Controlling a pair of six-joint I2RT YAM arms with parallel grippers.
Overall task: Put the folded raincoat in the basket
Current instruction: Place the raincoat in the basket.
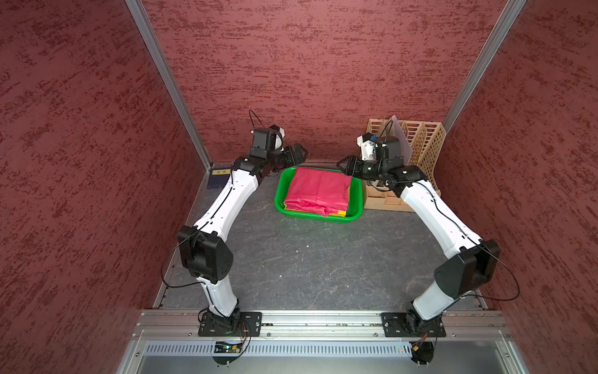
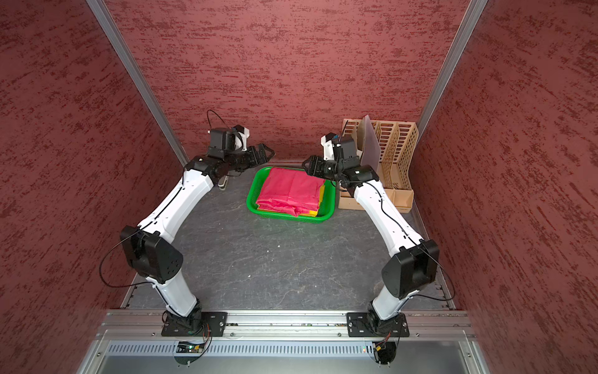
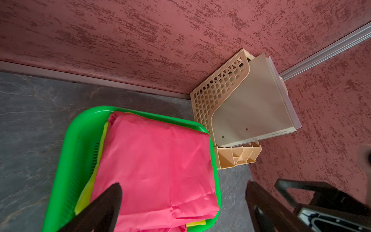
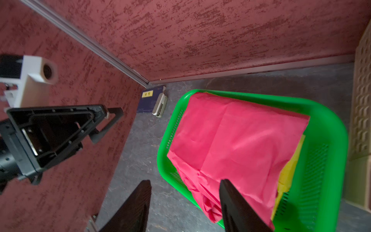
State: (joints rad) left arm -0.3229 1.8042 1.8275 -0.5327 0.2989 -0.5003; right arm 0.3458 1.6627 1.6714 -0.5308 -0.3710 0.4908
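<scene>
The folded raincoat (image 1: 318, 191) (image 2: 291, 191) is a pink-red bundle lying inside the bright green basket (image 1: 281, 200) (image 2: 328, 209), on top of a yellow folded layer. Both wrist views show the raincoat (image 3: 156, 170) (image 4: 236, 144) resting in the basket (image 3: 66, 170) (image 4: 325, 150), with nothing holding it. My left gripper (image 1: 301, 153) (image 2: 267, 152) (image 3: 183, 184) hangs open above the basket's far left corner. My right gripper (image 1: 343, 163) (image 2: 307, 161) (image 4: 185, 181) hovers over the far right corner, jaws apart and empty.
A tall beige lattice file rack (image 1: 420, 152) (image 3: 216, 96) holding a pale folder stands against the back right corner, right next to the basket. A dark blue booklet (image 1: 220, 178) and a small white device (image 4: 160, 104) lie in the back left corner. Red walls enclose three sides.
</scene>
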